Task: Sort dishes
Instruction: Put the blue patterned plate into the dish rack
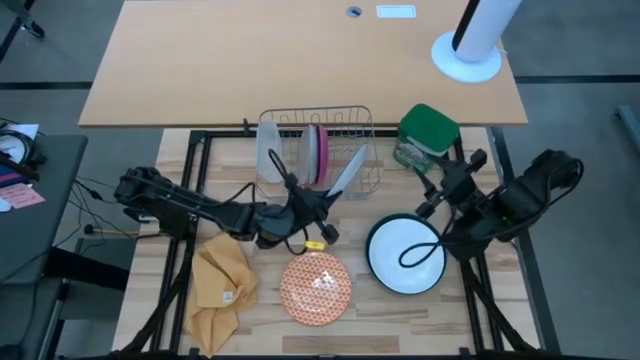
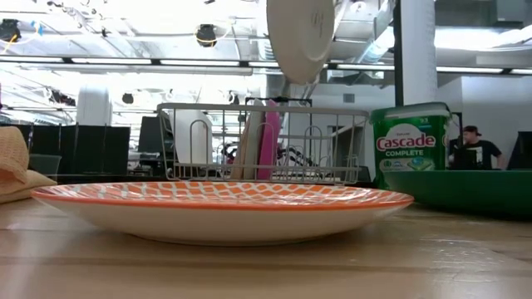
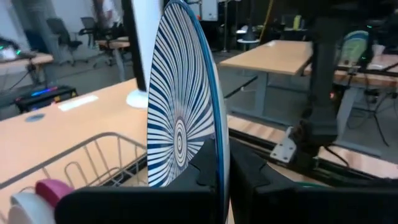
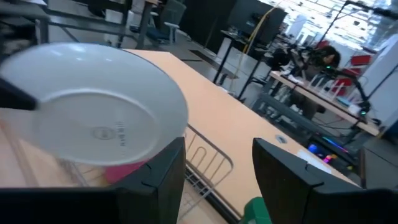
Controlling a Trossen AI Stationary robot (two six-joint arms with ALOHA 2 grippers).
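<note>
The left tool [image 1: 322, 203] is clamped on the lower rim of a blue-striped plate [image 3: 180, 118], holding it on edge and raised above the wire dish rack [image 1: 318, 150]. This is probably so that it can drop upright into a slot beside the pink plate [image 1: 321, 152] and the pale plates already standing there. The held plate's face carries fine dark-blue lines radiating from a small centre ring, and its back is plain white with a maker's stamp. The right tool [image 1: 443, 190] hovers with its fingers spread and nothing between them, near the green detergent tub [image 1: 427, 135] and above the white plate with dark green rim [image 1: 405, 254]. That plate lies flat on the table [image 1: 470, 310], as does the orange-and-white patterned plate [image 1: 315, 286]; both seem not yet sorted.
</note>
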